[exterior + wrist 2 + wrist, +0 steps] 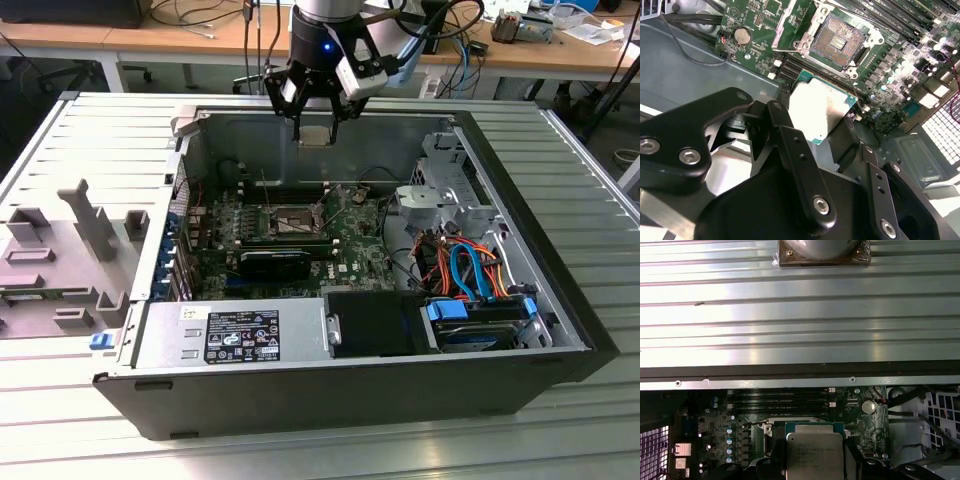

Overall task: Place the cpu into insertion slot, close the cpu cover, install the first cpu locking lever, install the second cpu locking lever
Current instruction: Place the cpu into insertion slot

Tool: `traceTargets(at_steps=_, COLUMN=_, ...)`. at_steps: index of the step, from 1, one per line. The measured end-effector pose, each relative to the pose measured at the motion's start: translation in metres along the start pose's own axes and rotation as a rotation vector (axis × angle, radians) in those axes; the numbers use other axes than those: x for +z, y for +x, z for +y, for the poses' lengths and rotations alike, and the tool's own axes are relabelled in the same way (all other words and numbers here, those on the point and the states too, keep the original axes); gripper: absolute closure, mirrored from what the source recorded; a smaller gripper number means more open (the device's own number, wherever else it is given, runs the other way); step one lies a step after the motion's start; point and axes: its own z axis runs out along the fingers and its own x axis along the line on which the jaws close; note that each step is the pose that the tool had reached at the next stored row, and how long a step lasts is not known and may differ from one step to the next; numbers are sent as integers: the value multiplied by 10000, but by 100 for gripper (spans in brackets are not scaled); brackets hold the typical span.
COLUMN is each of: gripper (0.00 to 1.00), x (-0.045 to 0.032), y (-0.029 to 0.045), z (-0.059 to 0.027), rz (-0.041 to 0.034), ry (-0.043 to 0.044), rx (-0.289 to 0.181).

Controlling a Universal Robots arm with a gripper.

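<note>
We see the gripper (pixel 316 126) clamped on the cpu (pixel 821 109) by two opposite edges, hanging in the air above the bare slot (pixel 841 39); we judge the chip light, stiff and fragile, safest pinched by its rim.

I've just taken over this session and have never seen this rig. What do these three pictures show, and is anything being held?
One robot arm works over an open computer case that sits on a ribbed metal table. The exterior view looks on from off the arm, and both wrist views ride on the arm itself. Its tool is shut on the cpu, a flat silver chip held above the motherboard. The insertion slot on that board is uncovered and empty.
</note>
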Motion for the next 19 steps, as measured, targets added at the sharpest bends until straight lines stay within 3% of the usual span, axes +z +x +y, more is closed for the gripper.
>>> traceTargets(at_steps=19, gripper=45, x=34, y=-1, z=-33, rz=0, ry=-1, rx=0)
